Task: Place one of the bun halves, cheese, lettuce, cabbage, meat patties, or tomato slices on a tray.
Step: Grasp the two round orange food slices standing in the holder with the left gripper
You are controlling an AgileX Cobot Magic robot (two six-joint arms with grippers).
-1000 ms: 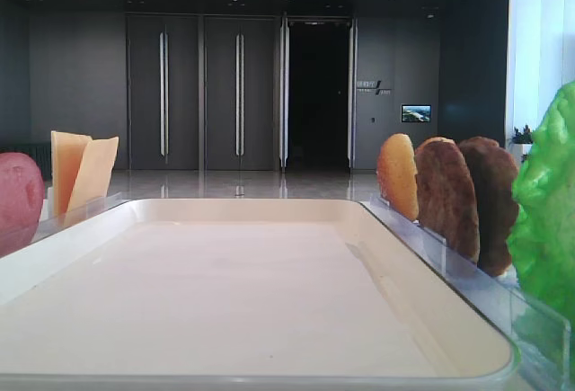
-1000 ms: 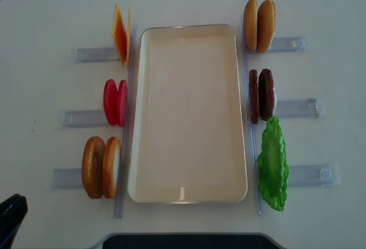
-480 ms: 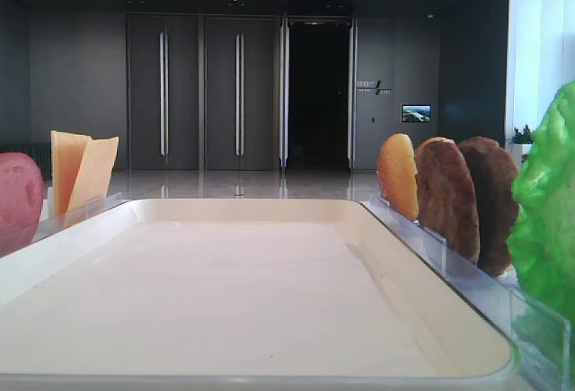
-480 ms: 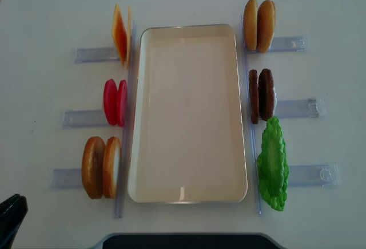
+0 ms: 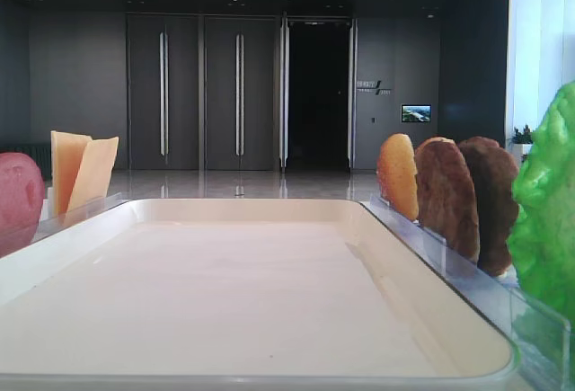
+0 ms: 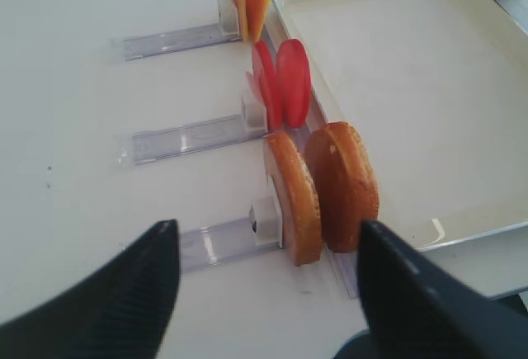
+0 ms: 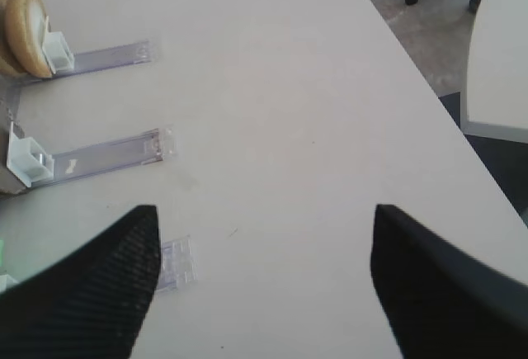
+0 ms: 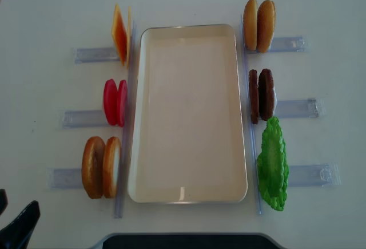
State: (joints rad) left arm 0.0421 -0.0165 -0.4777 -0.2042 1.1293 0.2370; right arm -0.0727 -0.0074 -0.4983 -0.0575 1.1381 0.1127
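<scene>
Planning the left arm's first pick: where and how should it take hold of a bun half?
Judging by its pose, grip the top edge of the bun half nearest the tray, coming from above. It stands on edge in the holder, so the left pincer can straddle its flat faces, though its neighbour sits close.

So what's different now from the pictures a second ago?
The left gripper at the bottom-left corner has opened its jaws, showing two fingers now instead of one dark shape. It holds nothing. The tray and all the food on the racks stayed put.
</scene>
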